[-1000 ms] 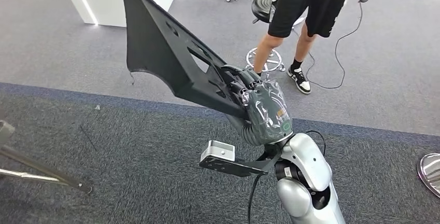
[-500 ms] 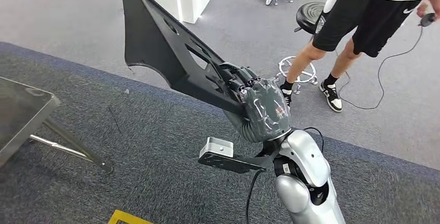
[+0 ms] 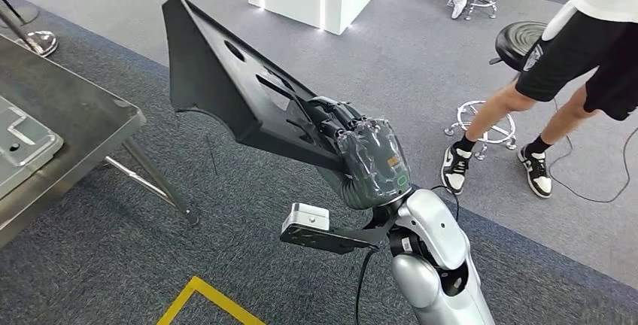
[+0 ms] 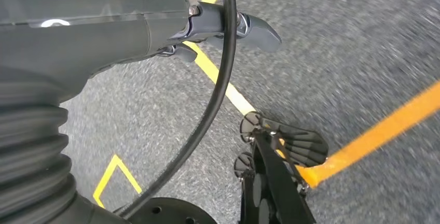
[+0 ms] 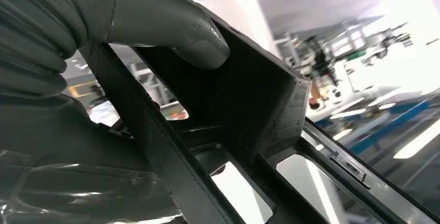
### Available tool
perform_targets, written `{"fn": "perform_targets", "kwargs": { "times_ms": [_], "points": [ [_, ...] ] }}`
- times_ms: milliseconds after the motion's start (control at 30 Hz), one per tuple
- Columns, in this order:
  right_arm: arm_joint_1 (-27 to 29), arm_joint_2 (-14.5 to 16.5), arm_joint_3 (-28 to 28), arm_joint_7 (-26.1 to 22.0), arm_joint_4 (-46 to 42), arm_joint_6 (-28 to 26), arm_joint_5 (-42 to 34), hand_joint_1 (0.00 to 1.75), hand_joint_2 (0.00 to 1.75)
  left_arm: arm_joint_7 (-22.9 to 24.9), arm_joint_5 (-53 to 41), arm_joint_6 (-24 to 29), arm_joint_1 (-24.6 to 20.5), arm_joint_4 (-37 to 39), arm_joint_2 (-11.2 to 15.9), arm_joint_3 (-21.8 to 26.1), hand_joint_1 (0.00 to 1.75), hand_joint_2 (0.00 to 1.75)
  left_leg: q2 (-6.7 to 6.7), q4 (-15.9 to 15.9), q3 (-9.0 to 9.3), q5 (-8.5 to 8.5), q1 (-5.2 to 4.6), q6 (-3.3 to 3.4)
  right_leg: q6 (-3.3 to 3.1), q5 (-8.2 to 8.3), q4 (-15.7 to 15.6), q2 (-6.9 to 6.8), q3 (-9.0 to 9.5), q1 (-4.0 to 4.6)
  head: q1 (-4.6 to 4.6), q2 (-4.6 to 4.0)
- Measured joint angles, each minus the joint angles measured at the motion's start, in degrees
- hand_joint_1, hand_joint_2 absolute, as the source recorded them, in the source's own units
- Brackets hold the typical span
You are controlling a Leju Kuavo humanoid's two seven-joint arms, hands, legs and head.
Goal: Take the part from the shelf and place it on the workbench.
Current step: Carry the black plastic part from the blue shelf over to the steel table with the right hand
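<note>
**Head view: part in right hand, workbench off to the robot's left**

Right hand (image 3: 369, 161) grips the black part (image 3: 226, 84) at its narrow end. Part is an angled plastic bracket with raised side walls, with slots and a round hole. Long axis runs from the hand up and away to the left, broad end raised well above the carpet (image 3: 226, 257). Right wrist view: thick grey thumb (image 5: 200, 45) is pressed over one face of the part (image 5: 249, 110), and the palm backs the other side; fingers closed on it, a full grasp as far as I can tell.

Workbench (image 3: 71, 126) is a grey metal-topped table at the left edge, with a light metal tray (image 3: 22, 144) on it. It lies left of the part's broad end, apart from it, nothing touching. Judgement: the placing turns on bringing the part leftward over the bench top, broad end leading; the right arm is the one carrying.

Left hand (image 4: 155, 27) hangs down over carpet with yellow floor tape (image 4: 228, 92); fingers loosely extended, nothing held.

A person (image 3: 572, 77) stands beyond, to the right, by a black stool (image 3: 519, 39).
</note>
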Motion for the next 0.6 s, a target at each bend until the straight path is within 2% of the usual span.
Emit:
{"fn": "perform_targets", "kwargs": {
  "times_ms": [33, 67, 100, 133, 167, 233, 267, 333, 367, 400, 433, 467, 500, 533, 567, 600],
  "points": [
    [0.0, 0.0, 0.1, 0.0, 0.2, 0.0, 0.0, 1.75, 1.75, 0.0, 0.0, 0.0, 0.1, 0.0, 0.1, 0.0, 0.00, 1.75, 0.59, -2.8, 1.51, 1.72, 0.24, -0.32, 0.26, -0.27, 0.3, -0.88, 0.03, -0.10, 0.00, 0.00],
    [-0.1, 0.0, 0.1, 0.0, 0.3, 0.0, 0.0, 1.75, 1.75, 0.0, 0.0, 0.0, 0.1, 0.0, 0.1, 0.0, 0.00, 1.75, 1.80, -6.7, 3.54, 3.22, 0.30, -0.44, 0.60, -0.59, 0.6, -1.59, 0.05, -0.14, 0.00, 0.00],
    [-0.1, 0.0, 0.1, 0.0, 0.5, 0.0, 0.0, 1.75, 1.75, -0.1, 0.0, 0.0, 0.1, 0.0, 0.1, 0.0, 0.00, 1.75, 2.98, -10.0, 5.23, 4.35, 0.26, -0.33, 0.98, -0.94, 1.0, -2.22, 0.03, -0.05, 0.01, 0.00],
    [-0.2, 0.1, 0.2, 0.0, 0.6, 0.0, 0.0, 1.75, 1.75, -0.2, 0.0, 0.0, 0.0, 0.1, 0.1, 0.0, 0.00, 1.75, 3.79, -12.1, 6.27, 4.89, 0.15, 0.07, 1.37, -1.23, 1.3, -2.74, 0.03, 0.08, 0.01, 0.00],
    [-0.3, 0.1, 0.2, -0.1, 0.7, 0.0, 0.0, 1.75, 1.75, -0.2, 0.0, 0.0, -0.1, 0.1, 0.1, 0.0, 0.00, 1.75, 4.14, -12.7, 6.50, 4.82, -0.02, 0.57, 1.73, -1.44, 1.5, -3.22, 0.05, 0.26, 0.02, 0.00],
    [-0.5, 0.2, 0.4, -0.2, 0.9, 0.0, 0.0, 1.75, 1.75, -0.3, 0.0, 0.0, 0.0, 0.1, 0.2, 0.0, 0.00, 1.75, 2.86, -12.6, 6.35, 4.87, -0.16, 1.65, 2.33, -1.70, 1.5, -4.16, 0.29, 0.32, 0.01, 0.00],
    [-0.6, 0.2, 0.5, -0.2, 0.9, 0.0, 0.0, 1.75, 1.75, -0.3, 0.0, 0.0, 0.1, 0.1, 0.2, 0.0, 0.00, 1.75, 2.18, -12.8, 6.40, 4.94, -0.14, 2.03, 2.65, -2.09, 1.8, -3.73, 0.41, 0.16, 0.02, 0.00],
    [-0.8, 0.3, 0.6, -0.2, 1.0, 0.0, 0.0, 1.75, 1.75, -0.4, -0.1, 0.0, 0.0, 0.1, 0.3, 0.0, 0.00, 1.75, 0.91, -13.1, 6.60, 5.19, 0.01, 2.88, 3.04, -4.27, 4.8, -0.85, -0.72, -0.28, 0.02, 0.00],
    [-0.9, 0.3, 0.6, -0.2, 1.0, -0.1, 0.0, 1.75, 1.75, -0.4, -0.1, 0.0, -0.1, 0.1, 0.3, 0.0, 0.00, 1.75, 0.25, -13.2, 6.58, 5.28, -0.01, 3.18, 3.09, -6.04, 8.1, 1.07, -2.25, -0.41, 0.03, 0.00],
    [-0.9, 0.3, 0.6, -0.1, 1.1, -0.1, 0.0, 1.75, 1.75, -0.4, -0.1, 0.0, -0.2, 0.1, 0.3, 0.0, 0.00, 1.75, -0.46, -13.2, 6.53, 5.34, -0.09, 3.43, 3.06, -7.83, 12.2, 2.25, -4.34, -0.45, 0.03, 0.00],
    [-0.9, 0.3, 0.6, -0.1, 1.2, -0.1, 0.0, 1.75, 1.75, -0.4, -0.1, 0.0, -0.3, 0.1, 0.4, 0.0, 0.00, 1.75, -1.30, -13.2, 6.48, 5.37, -0.20, 3.56, 3.03, -9.03, 15.7, 2.81, -6.31, -0.43, 0.03, 0.00],
    [-0.9, 0.2, 0.6, -0.1, 1.3, -0.1, 0.0, 1.75, 1.75, -0.5, -0.1, 0.0, -0.3, 0.1, 0.4, 0.0, 0.00, 1.75, -2.21, -13.2, 6.47, 5.39, -0.34, 3.63, 2.95, -9.22, 17.8, 3.09, -7.63, -0.41, 0.03, 0.00],
    [-0.9, 0.2, 0.6, -0.1, 1.4, -0.1, 0.0, 1.75, 1.75, -0.5, -0.1, 0.0, -0.3, 0.1, 0.5, 0.0, 0.00, 1.75, -3.13, -13.1, 6.50, 5.40, -0.45, 3.66, 2.77, -8.25, 17.7, 3.27, -7.94, -0.41, 0.02, 0.00],
    [-0.9, 0.2, 0.6, 0.0, 1.4, -0.1, 0.0, 1.75, 1.75, -0.5, -0.1, 0.0, -0.2, 0.1, 0.5, 0.0, 0.00, 1.75, -4.05, -13.1, 6.57, 5.42, -0.54, 3.65, 2.47, -6.27, 15.3, 3.59, -7.07, -0.37, 0.02, 0.00],
    [-1.0, 0.2, 0.6, 0.0, 1.5, -0.1, 0.1, 1.75, 1.75, -0.5, -0.1, 0.0, -0.2, 0.1, 0.5, 0.0, 0.00, 1.75, -4.92, -13.1, 6.63, 5.47, -0.56, 3.61, 2.05, -3.88, 11.4, 4.54, -5.43, -0.30, 0.02, 0.00],
    [-1.1, 0.2, 0.6, 0.1, 1.4, -0.1, 0.1, 1.75, 1.75, -0.5, -0.1, 0.0, -0.2, 0.1, 0.4, 0.0, 0.00, 1.75, -5.69, -13.1, 6.60, 5.54, -0.61, 3.51, 1.57, -2.17, 7.6, 5.92, -3.72, -0.28, 0.02, 0.00]
  ]
}}
